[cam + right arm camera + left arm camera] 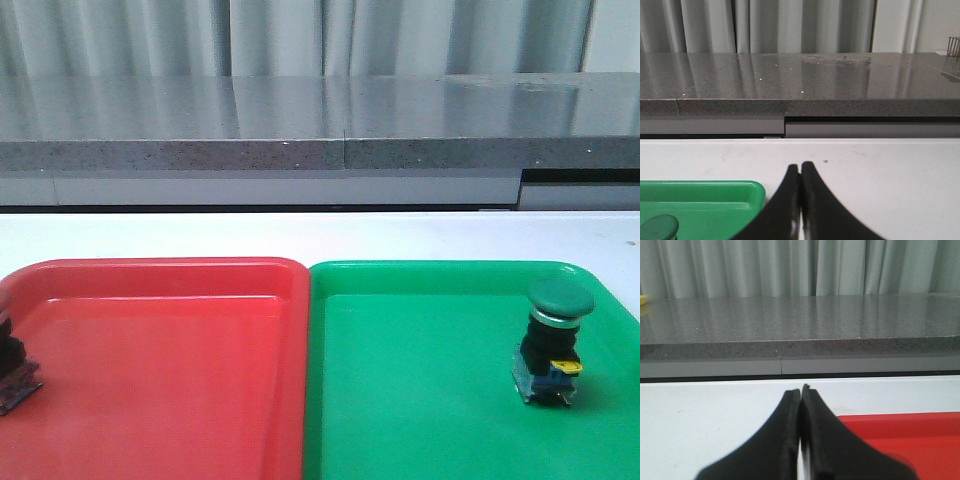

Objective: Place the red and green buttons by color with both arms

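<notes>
The green button (555, 340) stands upright in the green tray (420, 380), toward its right side; its cap (659, 227) also shows in the right wrist view. The red button (12, 370) is cut off by the left edge of the front view, standing in the red tray (160, 370); only part of its red cap, dark body and base show. My left gripper (801, 390) is shut and empty over the white table beside the red tray (900, 440). My right gripper (801, 166) is shut and empty over the table beside the green tray (700, 200). Neither gripper shows in the front view.
The two trays sit side by side, touching, on a white table (320, 235). A grey stone counter (320, 120) runs along the back, with curtains behind it.
</notes>
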